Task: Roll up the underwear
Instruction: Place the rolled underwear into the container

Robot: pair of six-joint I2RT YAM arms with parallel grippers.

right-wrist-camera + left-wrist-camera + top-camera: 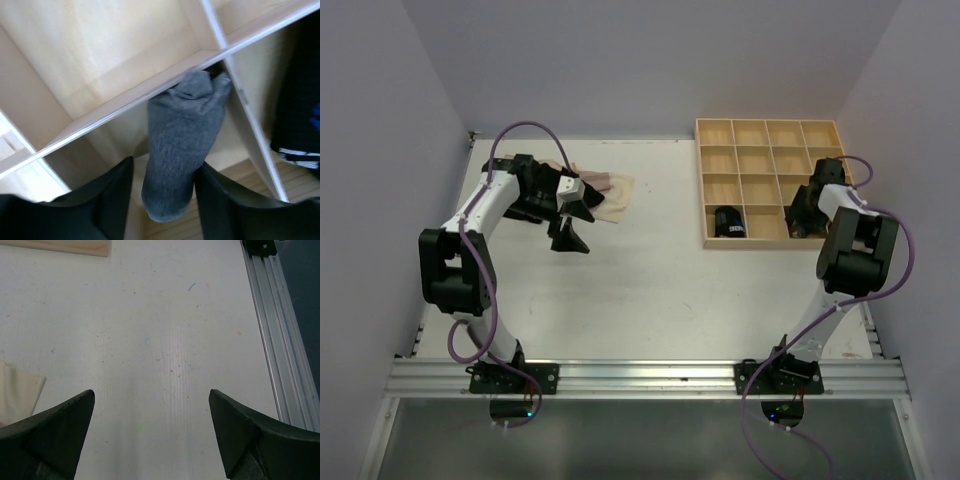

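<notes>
A rolled grey underwear (182, 135) stands in a compartment of the wooden tray (767, 132), leaning on a divider. My right gripper (164, 167) straddles its lower end, open: the left finger stands clear of the cloth, the right finger (220, 200) is close against it. In the top view this gripper (803, 215) reaches into the tray's third front compartment from the left. A pale beige underwear (610, 195) lies flat at the back left of the table. My left gripper (572, 228) hovers beside it, wide open and empty (151, 392); a beige corner (17, 390) shows by its left finger.
A black rolled underwear (728, 222) sits in the tray's front left compartment; another's dark cloth (300, 115) shows beyond a divider. The tray's corner (75, 246) and the table's aluminium rail (280, 340) appear in the left wrist view. White walls enclose the table.
</notes>
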